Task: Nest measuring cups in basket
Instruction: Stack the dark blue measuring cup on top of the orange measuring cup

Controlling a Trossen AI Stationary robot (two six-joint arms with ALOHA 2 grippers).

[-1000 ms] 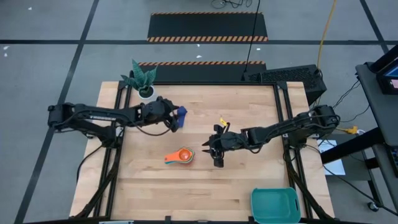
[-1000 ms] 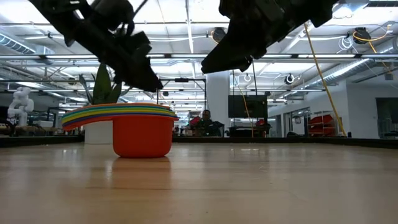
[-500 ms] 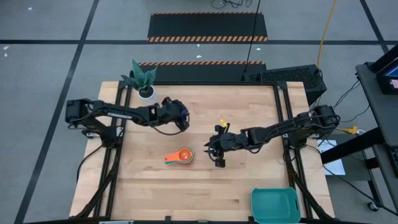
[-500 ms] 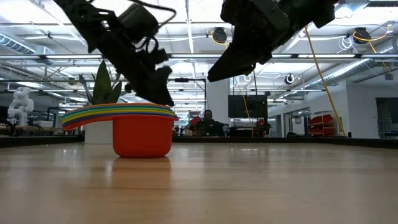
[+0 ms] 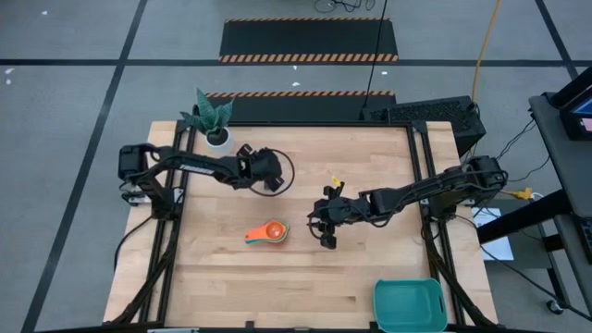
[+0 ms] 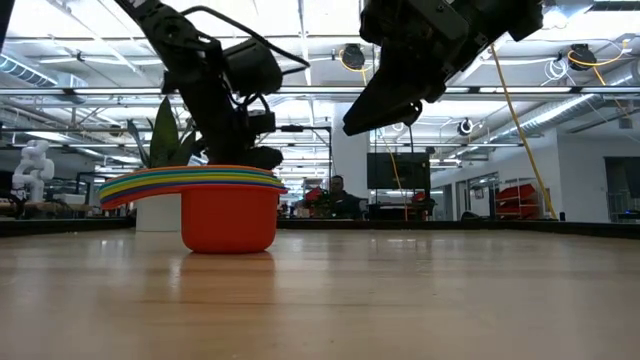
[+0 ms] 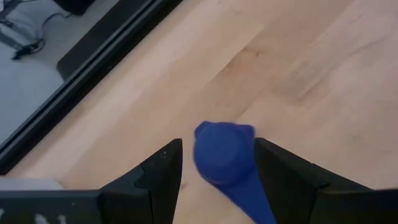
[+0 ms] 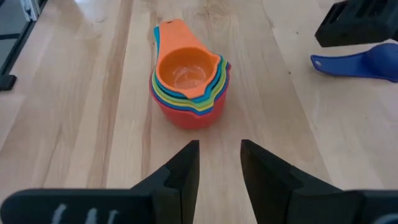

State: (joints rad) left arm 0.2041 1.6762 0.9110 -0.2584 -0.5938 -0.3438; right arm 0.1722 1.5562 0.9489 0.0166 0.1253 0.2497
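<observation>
Measuring cups: a nested stack of small plastic scoop cups [image 5: 269,232], orange one on top, then light blue, green, yellow, red at the bottom, sits left of centre in the high view on the light wooden bench [image 5: 351,277]. Handles fan out toward the left of that frame. In the low view the stack [image 6: 228,205] stands upright at left of frame, red cup on the wood, rainbow of handles pointing left.

One more blue plastic measuring cup [image 7: 225,155] is off the stack. Left wrist view shows it between the left tool [image 7: 217,163]'s two dark fingers [image 7: 163,171], bowl forward, handle running back toward the wrist. Fingers are part open, still above it; not clamped on the cup yet, which lies on the wood. In the high view the left tool [image 5: 269,172] is at upper centre-left, above the stack in frame and apart from it. The right wrist view catches the blue cup [image 8: 357,65] at its right edge, under the left arm's dark body.

Right tool [image 5: 325,228] is at frame centre in the high view, just right of the stack, not touching it. Its fingers [image 8: 183,168] stand slightly apart with nothing between them, pointed at the stack [image 8: 189,84].

Small teal rectangular plastic basket [image 5: 410,305] sits at lower right of the high view, well apart from the cups and both tools. A white pot with a green plant [image 5: 213,120] stands at the bench's upper left corner.
</observation>
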